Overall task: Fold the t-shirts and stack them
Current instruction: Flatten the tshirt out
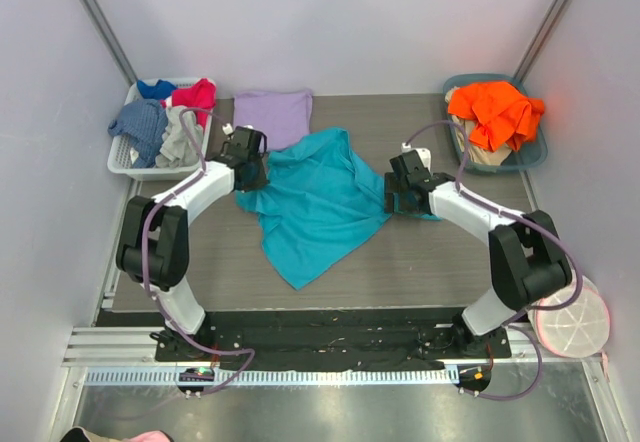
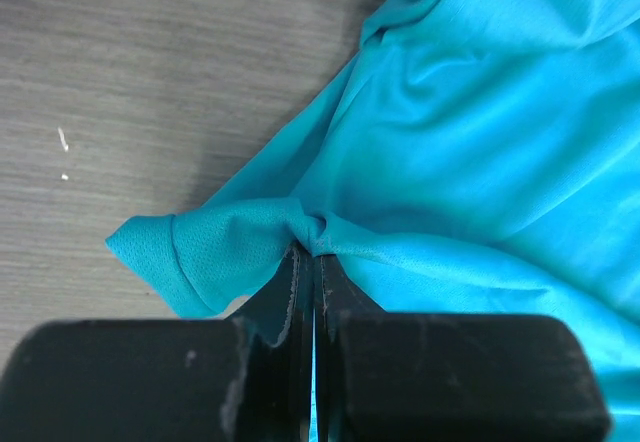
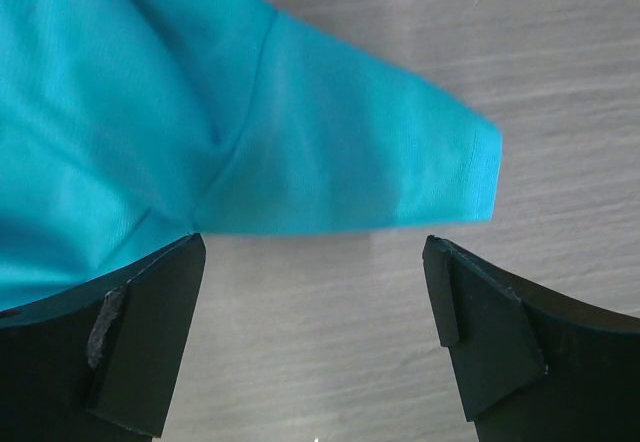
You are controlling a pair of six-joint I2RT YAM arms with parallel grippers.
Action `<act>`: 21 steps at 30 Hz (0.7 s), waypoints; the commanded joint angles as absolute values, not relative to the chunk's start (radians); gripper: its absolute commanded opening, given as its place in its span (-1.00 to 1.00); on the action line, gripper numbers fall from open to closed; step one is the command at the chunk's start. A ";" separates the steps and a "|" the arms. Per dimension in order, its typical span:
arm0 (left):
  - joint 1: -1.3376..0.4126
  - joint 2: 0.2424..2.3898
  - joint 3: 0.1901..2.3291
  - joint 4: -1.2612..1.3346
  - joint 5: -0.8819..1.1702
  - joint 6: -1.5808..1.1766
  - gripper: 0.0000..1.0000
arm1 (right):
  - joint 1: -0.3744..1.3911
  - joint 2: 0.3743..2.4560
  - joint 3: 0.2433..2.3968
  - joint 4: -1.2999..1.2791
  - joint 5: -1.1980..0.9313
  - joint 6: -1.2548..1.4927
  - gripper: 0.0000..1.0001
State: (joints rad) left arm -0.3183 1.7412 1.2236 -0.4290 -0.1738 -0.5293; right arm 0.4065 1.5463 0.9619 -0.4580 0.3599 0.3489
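1 teal t-shirt [image 1: 320, 202], left tool [image 2: 312, 254] pinching it

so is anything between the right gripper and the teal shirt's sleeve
Nothing visible does. The right gripper is open just short of the teal shirt sleeve hem, with only bare table between.

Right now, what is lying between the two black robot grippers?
The crumpled teal-turquoise cloth t-shirt, seen from the top camera; the left gripper pinches its edge.
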 commanded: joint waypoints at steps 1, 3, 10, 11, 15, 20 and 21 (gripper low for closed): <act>-0.313 1.677 1.204 -0.420 -0.166 -0.509 -1.00 | 0.410 1.600 1.040 -0.387 0.471 0.296 0.99; -0.311 1.671 1.195 -0.419 -0.161 -0.509 -1.00 | 0.408 1.637 1.054 -0.370 0.466 0.284 0.99; -0.302 1.648 1.163 -0.417 -0.158 -0.512 -1.00 | 0.361 1.750 1.068 -0.299 0.414 0.264 0.31; -0.299 1.644 1.155 -0.417 -0.158 -0.512 -1.00 | 0.351 1.758 1.068 -0.292 0.401 0.265 0.08; -0.288 1.625 1.140 -0.417 -0.160 -0.509 -1.00 | 0.325 1.758 1.057 -0.281 0.368 0.278 -0.98; -0.270 1.618 1.161 -0.437 -0.156 -0.505 -1.00 | 0.325 1.632 0.994 -0.296 0.289 0.317 -0.98; -0.265 1.617 1.166 -0.443 -0.156 -0.502 -1.00 | 0.325 1.608 0.977 -0.304 0.263 0.334 -0.98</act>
